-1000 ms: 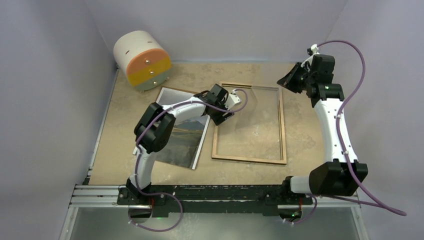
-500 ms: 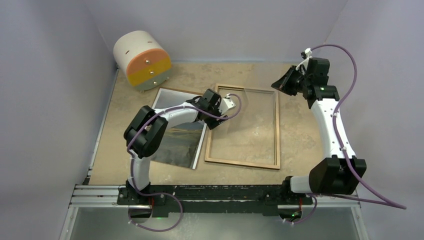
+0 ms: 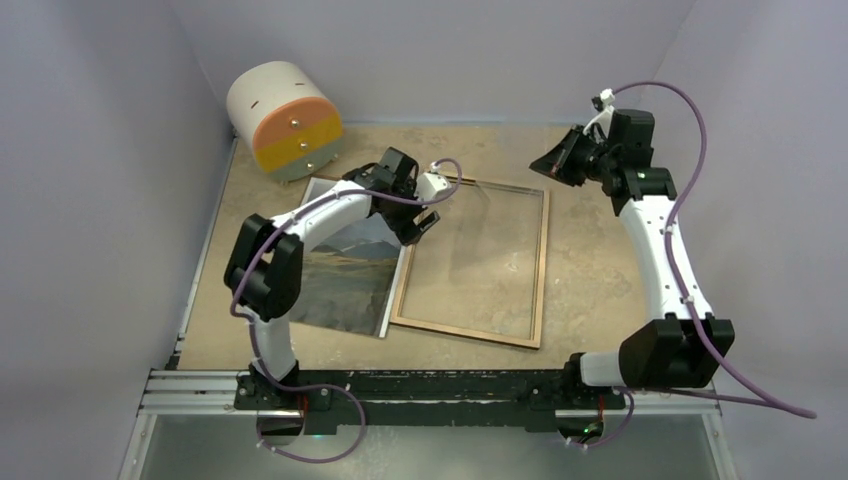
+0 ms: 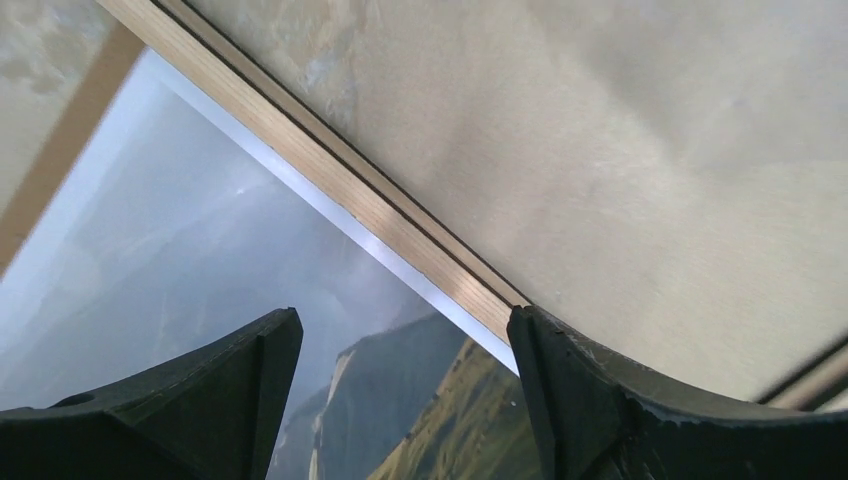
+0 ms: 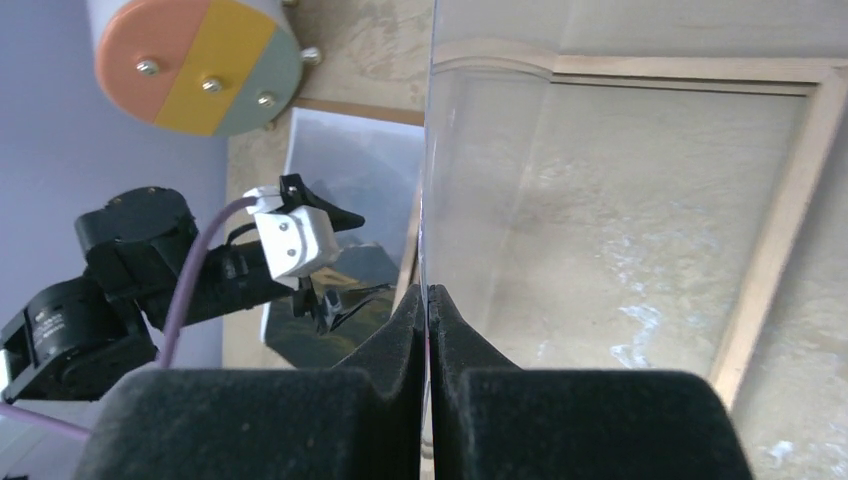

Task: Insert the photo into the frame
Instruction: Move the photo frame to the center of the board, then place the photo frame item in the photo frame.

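your left gripper [image 4: 402, 340] is released, its jaws apart over the left rim of the frame [image 3: 465, 332] — the photo [image 3: 345, 275] lies flat just beside it. your right gripper [image 5: 427, 295] is clenched on the glass pane [image 5: 460, 200].

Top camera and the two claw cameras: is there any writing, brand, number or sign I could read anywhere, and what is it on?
None can be read.
The photo shows only a landscape.
The frame is bare wood and the clear pane is unmarked.
The round drum has only plain colour bands and knobs.
The left arm and right arm show no legible marking.
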Available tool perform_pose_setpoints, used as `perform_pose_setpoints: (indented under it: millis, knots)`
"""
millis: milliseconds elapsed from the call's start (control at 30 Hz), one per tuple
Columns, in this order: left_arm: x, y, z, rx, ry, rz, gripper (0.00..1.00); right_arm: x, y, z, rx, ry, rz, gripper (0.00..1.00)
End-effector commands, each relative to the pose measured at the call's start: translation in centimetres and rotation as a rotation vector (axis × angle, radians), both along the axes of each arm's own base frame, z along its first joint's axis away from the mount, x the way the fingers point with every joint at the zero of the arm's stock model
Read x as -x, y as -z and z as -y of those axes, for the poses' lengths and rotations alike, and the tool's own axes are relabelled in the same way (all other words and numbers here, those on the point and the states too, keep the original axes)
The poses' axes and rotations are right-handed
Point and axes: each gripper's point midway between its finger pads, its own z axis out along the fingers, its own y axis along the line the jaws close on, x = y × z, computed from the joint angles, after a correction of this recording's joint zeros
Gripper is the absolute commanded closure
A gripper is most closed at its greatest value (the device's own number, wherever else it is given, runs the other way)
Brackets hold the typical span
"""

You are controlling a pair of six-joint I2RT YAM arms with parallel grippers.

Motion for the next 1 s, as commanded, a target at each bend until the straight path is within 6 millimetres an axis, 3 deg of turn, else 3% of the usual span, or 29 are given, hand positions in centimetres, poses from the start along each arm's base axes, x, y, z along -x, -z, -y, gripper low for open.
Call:
perform_pose_setpoints:
  millis: [0, 67, 167, 267, 333, 400, 533, 700, 967]
  knots:
    - [-0.4, -8.4, 0.5, 0.168, 0.008, 0.07, 0.19, 1.0, -4.3, -3.9, -0.111, -0.128, 0.087, 1.0]
    - [-2.3, -10.2, -1.3, 0.192, -0.059, 0.115, 0.19, 1.6, -5.2, -5.9, -0.148, -0.178, 0.098, 1.0]
    - [-5.5, -11.9, -5.8, 0.187, -0.196, 0.182, 0.2, 3.1, -6.9, -9.7, -0.217, -0.289, 0.115, 1.0]
    - [-7.2, -12.0, -9.7, 0.151, -0.281, 0.223, 0.21, 4.0, -7.8, -11.2, -0.313, -0.336, 0.119, 1.0]
    - [-7.4, -11.0, -11.5, 0.094, -0.309, 0.236, 0.21, 4.4, -7.2, -11.6, -0.373, -0.334, 0.094, 1.0]
    - [-7.1, -9.4, -12.6, 0.038, -0.317, 0.234, 0.21, 4.3, -4.8, -11.7, -0.378, -0.331, 0.047, 1.0]
    - [-6.0, -5.6, -13.4, -0.017, -0.306, 0.185, 0.21, 4.6, 2.5, -11.9, -0.397, -0.335, -0.084, 1.0]
    - [-4.7, -1.8, -13.7, -0.072, -0.291, 0.122, 0.22, 4.7, 11.1, -9.2, -0.239, -0.213, -0.2, 1.0]
    - [-4.0, 0.0, -12.7, -0.112, -0.253, 0.106, 0.22, 4.8, 17.3, -4.7, -0.088, -0.031, -0.244, 1.0]
